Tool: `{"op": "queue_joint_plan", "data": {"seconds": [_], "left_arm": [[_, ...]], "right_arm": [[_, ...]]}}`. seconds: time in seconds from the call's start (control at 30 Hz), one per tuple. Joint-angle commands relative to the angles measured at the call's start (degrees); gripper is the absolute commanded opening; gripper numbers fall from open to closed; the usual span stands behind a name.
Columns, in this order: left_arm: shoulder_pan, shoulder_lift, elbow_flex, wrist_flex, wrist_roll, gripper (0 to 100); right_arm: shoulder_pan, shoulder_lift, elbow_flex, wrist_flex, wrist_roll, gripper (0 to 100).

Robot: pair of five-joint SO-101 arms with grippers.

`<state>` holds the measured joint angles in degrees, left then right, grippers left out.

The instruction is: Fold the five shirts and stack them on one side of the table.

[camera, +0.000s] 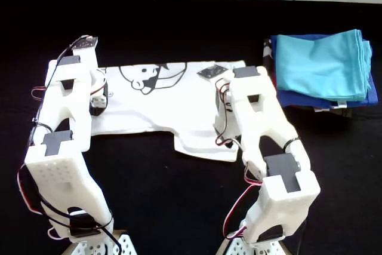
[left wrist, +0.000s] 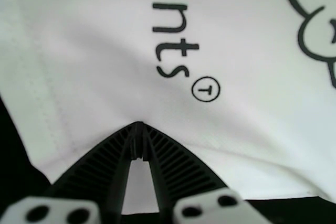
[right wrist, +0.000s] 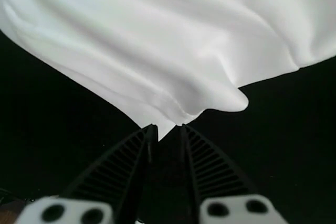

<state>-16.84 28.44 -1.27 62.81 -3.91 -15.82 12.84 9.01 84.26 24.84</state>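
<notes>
The white shirt (camera: 179, 97) lies spread at mid-frame, the folded stack (camera: 322, 67) at upper right. The left gripper (left wrist: 137, 129) pinches its cloth, tips together; the right gripper (right wrist: 165, 129), narrow, is at a hem corner but not holding it. Both should lift evenly, so the fold is straight.

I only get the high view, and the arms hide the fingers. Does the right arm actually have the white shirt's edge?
Observer: No. The right gripper has its fingers slightly open at a pointed bit of the white shirt edge, and cloth drapes away from it.
Operator: And the left one?
Observer: The left gripper has its fingers shut, tips together against the shirt just past its printed lettering. I cannot tell whether cloth is pinched.
</notes>
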Motion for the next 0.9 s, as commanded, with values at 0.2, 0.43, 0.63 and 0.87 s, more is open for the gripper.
{"op": "queue_joint_plan", "data": {"seconds": [0.2, 0.43, 0.63, 0.87], "left_arm": [[0.40, 0.22, -0.04, -1.14, 0.09, 1], [0.40, 0.22, -0.04, -1.14, 0.09, 1], [0.40, 0.22, -0.04, -1.14, 0.09, 1], [0.40, 0.22, -0.04, -1.14, 0.09, 1]], "right_arm": [[0.22, -0.04, 4.53, -8.04, 0.62, 8.7], [0.40, -0.04, 6.29, -9.54, 0.53, 8.7], [1.10, -0.13, 6.02, -9.01, 0.35, 8.8], [2.77, -0.66, 5.85, -5.23, 0.44, 8.8]]}}
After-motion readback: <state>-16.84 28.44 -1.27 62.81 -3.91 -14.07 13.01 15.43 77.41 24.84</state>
